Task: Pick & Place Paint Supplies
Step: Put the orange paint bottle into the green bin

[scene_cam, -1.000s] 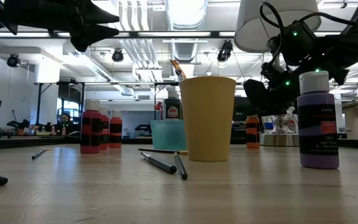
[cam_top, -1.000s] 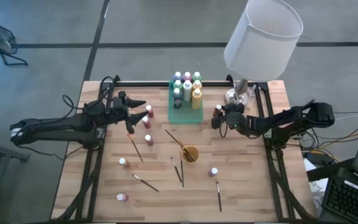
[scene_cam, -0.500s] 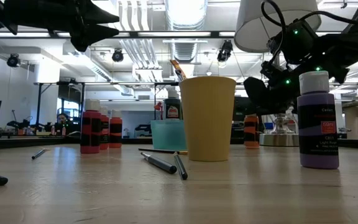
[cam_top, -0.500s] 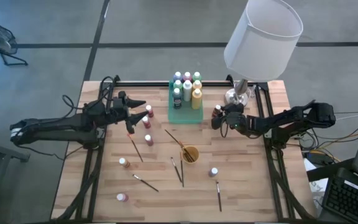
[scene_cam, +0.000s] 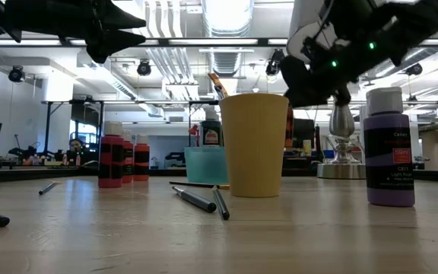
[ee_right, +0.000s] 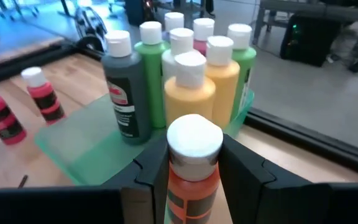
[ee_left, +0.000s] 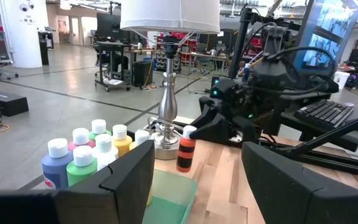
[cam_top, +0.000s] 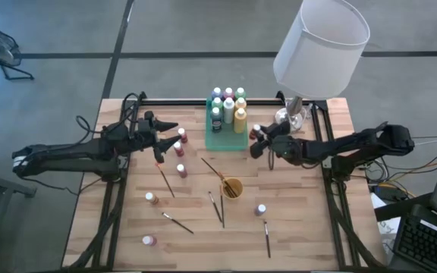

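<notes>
My right gripper (cam_top: 258, 141) is shut on an orange paint bottle (ee_right: 193, 177) with a white cap, held in the air just right of the green tray (cam_top: 224, 138). The tray holds several upright bottles (cam_top: 228, 106). Over the table's left side my left gripper (cam_top: 174, 127) hovers open and empty, above the red bottles (cam_top: 179, 149). More small bottles (cam_top: 151, 199), a purple one (cam_top: 260, 209) and thin paintbrushes (cam_top: 165, 180) lie scattered on the wood. One brush leans in the yellow cup (cam_top: 231, 187). My right gripper pinches the orange bottle's upper body (ee_right: 192, 186), just under the white cap (ee_right: 194, 138), between its two fingers (ee_right: 151, 177). The fingers come almost level from the table's right side, tipped slightly down. The bottle stands upright and is lifted clear of the table.
A lamp with a white shade (cam_top: 322, 44) stands on its metal base (cam_top: 290, 117) at the far right, close behind my right arm. Bare wood lies between the tray and the cup and along the near edge.
My right gripper has risen and gone toward the green tray, taking the orange bottle with it. The bottle stood on the table near the lamp base and now hangs upright above the wood.
</notes>
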Controlling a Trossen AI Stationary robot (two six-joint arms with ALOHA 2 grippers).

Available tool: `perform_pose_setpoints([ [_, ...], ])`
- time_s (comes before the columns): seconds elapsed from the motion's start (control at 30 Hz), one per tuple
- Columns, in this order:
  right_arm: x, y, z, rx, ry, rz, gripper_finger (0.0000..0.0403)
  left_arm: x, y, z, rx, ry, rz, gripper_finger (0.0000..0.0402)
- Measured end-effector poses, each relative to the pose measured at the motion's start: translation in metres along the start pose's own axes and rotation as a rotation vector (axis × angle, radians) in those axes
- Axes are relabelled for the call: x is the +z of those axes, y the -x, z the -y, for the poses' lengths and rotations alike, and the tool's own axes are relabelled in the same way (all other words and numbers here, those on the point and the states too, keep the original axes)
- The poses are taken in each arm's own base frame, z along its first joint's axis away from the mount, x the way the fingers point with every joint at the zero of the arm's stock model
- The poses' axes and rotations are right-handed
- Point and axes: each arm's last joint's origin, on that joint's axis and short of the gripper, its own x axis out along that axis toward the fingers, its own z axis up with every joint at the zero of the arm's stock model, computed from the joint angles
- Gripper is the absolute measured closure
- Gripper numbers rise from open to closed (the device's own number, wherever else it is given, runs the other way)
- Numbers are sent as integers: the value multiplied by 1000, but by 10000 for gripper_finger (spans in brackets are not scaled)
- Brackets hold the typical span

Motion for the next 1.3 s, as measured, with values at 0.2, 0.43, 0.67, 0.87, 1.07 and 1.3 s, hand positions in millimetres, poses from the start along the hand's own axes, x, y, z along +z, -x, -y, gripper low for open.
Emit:
perform_pose_setpoints([
  [0.2,27,12,-27,21,41,-3,296,0,0,0,0,0,0,154],
  [0.43,43,11,-37,49,-12,23,296,0,0,0,0,0,0,154],
  [0.67,26,-17,-57,35,-33,56,296,0,0,0,0,1,1,154],
  [0.87,14,-55,-66,-48,-69,47,296,0,0,0,0,0,1,154],
  [1.07,7,-86,-79,-90,-55,25,296,0,0,0,0,0,1,154],
  [1.3,5,-102,-84,-152,-48,2,296,0,0,0,0,0,0,154],
])
